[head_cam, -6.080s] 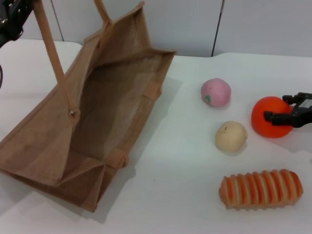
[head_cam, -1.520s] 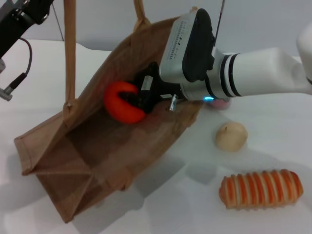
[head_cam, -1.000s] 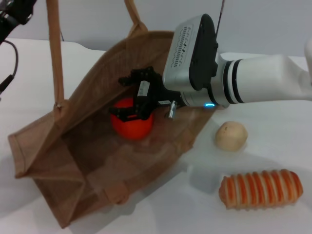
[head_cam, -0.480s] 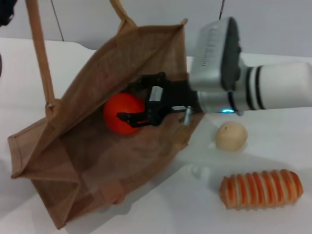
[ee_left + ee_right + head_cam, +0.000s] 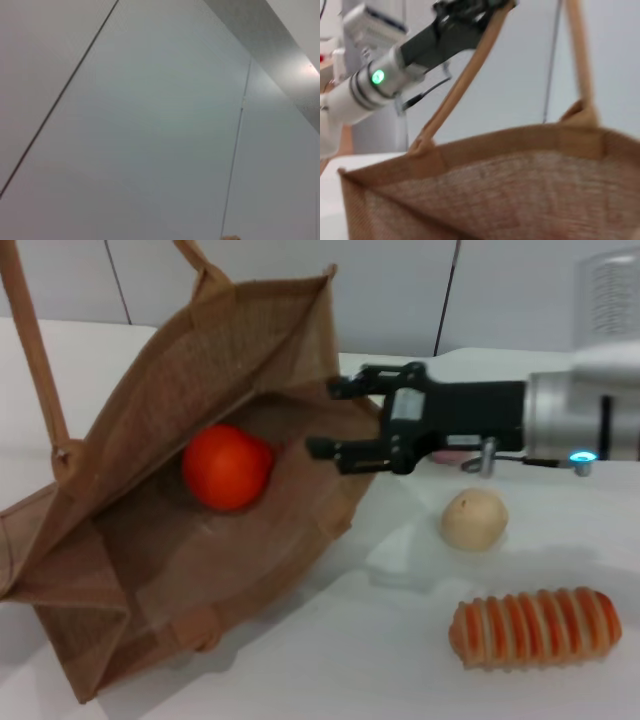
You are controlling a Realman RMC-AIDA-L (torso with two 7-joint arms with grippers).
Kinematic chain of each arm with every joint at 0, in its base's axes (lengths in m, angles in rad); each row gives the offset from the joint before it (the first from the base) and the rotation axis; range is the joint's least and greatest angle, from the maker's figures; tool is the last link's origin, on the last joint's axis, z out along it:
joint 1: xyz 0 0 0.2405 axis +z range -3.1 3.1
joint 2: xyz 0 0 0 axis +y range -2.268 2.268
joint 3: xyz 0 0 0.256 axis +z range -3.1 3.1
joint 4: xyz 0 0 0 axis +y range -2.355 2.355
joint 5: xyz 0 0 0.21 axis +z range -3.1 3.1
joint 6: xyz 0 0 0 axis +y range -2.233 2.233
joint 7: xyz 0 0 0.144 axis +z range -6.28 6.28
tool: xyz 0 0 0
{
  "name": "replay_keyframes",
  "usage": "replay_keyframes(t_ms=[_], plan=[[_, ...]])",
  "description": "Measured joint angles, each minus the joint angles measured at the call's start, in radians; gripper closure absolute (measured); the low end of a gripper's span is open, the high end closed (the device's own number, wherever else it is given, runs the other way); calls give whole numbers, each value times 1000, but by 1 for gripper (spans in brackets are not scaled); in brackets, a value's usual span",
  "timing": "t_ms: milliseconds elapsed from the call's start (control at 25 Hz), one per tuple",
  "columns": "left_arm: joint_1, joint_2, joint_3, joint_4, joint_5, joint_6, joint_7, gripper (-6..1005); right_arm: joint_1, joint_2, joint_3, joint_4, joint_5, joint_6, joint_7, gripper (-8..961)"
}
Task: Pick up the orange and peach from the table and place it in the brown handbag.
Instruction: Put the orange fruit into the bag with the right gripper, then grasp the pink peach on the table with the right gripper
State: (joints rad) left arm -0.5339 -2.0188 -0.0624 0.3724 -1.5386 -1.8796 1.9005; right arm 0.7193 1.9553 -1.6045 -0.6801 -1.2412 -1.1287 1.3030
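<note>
right claw (image 5: pixel 345 420): black | wrist: silver, black bands, blue light

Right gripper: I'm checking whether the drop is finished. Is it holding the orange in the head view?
No. The right gripper is open and empty at the brown handbag's mouth, while the orange lies apart inside.

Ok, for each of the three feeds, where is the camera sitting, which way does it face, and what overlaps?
Head view: from the robot's head, down at the white table; tan-brown woven jute tote holding the bright orange-red ball; right claw open at the bag's rim.
Left wrist view: aimed at a bare grey panelled wall; no claw shows.
Right wrist view: faces the tote's rim; the left arm grips a handle.
Shared: the tote, in head and right wrist views.
</note>
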Motion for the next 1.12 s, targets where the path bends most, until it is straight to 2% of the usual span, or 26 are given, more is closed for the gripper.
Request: replay_keyframes(t_ms=[120, 280, 400, 760, 1120], plan=[[5, -2, -7, 0, 0, 3, 11, 875, -23, -5, 69, 6, 0, -2, -10, 163], [8, -6, -14, -4, -2, 6, 30, 875, -27, -8, 117, 36, -1, 70, -26, 163], [9, -8, -31, -5, -3, 12, 35, 875, -15, -9, 121, 69, -9, 171, -27, 164], [27, -10, -63, -7, -1, 23, 37, 875, 1, 11, 122, 104, -51, 376, -23, 164], [44, -10, -87, -7, -1, 27, 37, 875, 87, 7, 113, 280, -77, 404, -23, 162]])
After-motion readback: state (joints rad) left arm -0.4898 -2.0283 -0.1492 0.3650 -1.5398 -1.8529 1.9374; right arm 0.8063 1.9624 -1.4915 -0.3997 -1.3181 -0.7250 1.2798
